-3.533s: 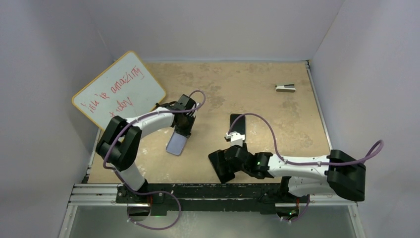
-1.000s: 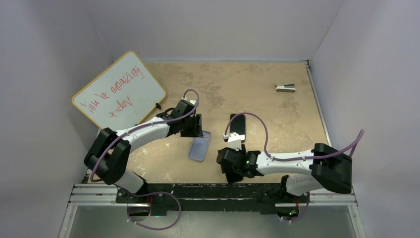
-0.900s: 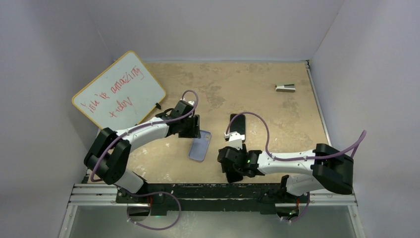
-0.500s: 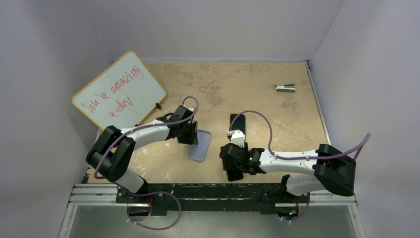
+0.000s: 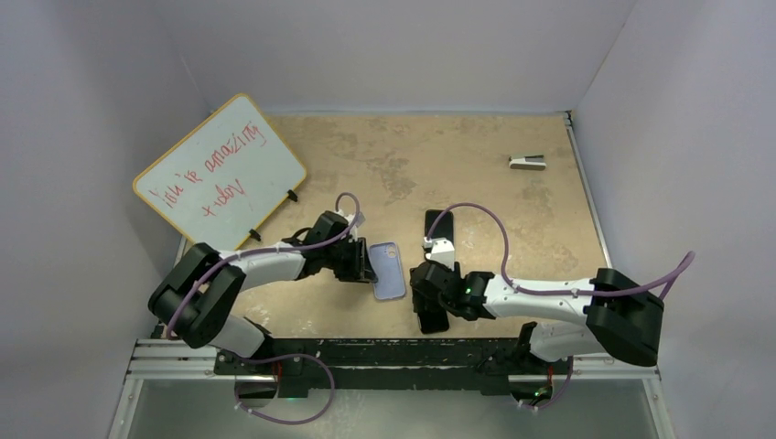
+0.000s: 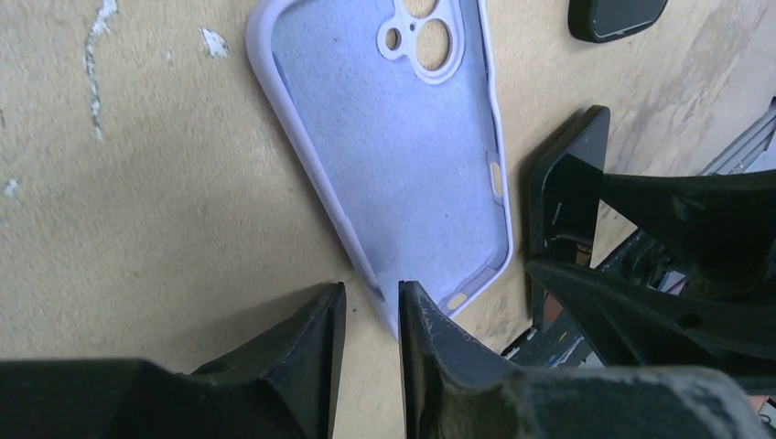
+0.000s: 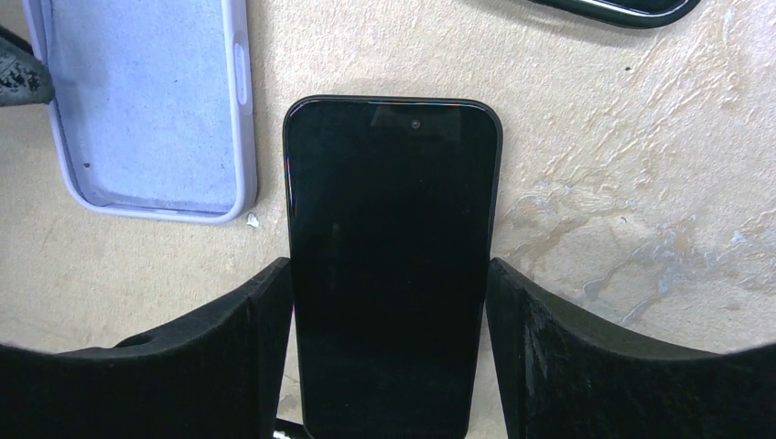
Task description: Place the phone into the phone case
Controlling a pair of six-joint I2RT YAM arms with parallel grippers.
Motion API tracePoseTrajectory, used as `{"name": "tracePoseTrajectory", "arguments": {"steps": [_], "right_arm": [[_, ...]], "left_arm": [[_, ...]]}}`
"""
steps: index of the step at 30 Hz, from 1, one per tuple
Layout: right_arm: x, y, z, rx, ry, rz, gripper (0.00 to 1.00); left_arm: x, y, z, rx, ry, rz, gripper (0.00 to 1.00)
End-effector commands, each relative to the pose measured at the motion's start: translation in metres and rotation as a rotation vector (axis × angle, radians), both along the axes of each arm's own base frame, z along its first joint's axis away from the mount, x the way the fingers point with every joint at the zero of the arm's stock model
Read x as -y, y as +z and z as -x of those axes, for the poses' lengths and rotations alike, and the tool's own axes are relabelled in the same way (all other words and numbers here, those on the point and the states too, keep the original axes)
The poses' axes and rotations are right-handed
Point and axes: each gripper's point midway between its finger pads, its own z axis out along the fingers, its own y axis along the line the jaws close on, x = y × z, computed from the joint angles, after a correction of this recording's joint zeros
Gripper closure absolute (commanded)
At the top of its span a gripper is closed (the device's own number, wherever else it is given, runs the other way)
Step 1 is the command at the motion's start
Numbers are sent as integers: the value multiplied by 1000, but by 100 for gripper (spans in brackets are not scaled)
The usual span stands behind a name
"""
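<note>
Part open at phone case (image 6: 403,155) rim: left tool (image 6: 371,311) | right tool (image 7: 392,279) clasps phone (image 7: 392,229) | edges just apart

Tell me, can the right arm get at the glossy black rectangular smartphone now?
Probably yes: the right gripper straddles the smartphone, its fingers against both long sides; it lies flat with nothing on top.

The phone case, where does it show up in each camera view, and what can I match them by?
Top external: phone case near the centre, between the arms.
Left wrist: phone case fills the upper middle, open side up.
Right wrist: phone case in the top-left corner.
Shared landmark: other black phone, top right in both wrist views.
</note>
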Motion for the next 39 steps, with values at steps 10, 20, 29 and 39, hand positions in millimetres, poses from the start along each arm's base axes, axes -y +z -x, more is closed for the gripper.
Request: {"name": "tracePoseTrajectory", "arguments": {"steps": [10, 20, 29, 39], "right_arm": [[-22, 25, -6, 34, 8, -130, 65], [-24, 48, -18, 92, -40, -156, 67], [-61, 90, -37, 167, 14, -237, 67], [-113, 120, -74, 295, 52, -313, 67]], "left_arm": [[-16, 38, -23, 155, 67, -61, 64], [-46, 99, -37, 362, 107, -145, 13], [-85, 155, -43, 545, 223, -225, 13], [-127, 187, -34, 684, 345, -279, 12]]}}
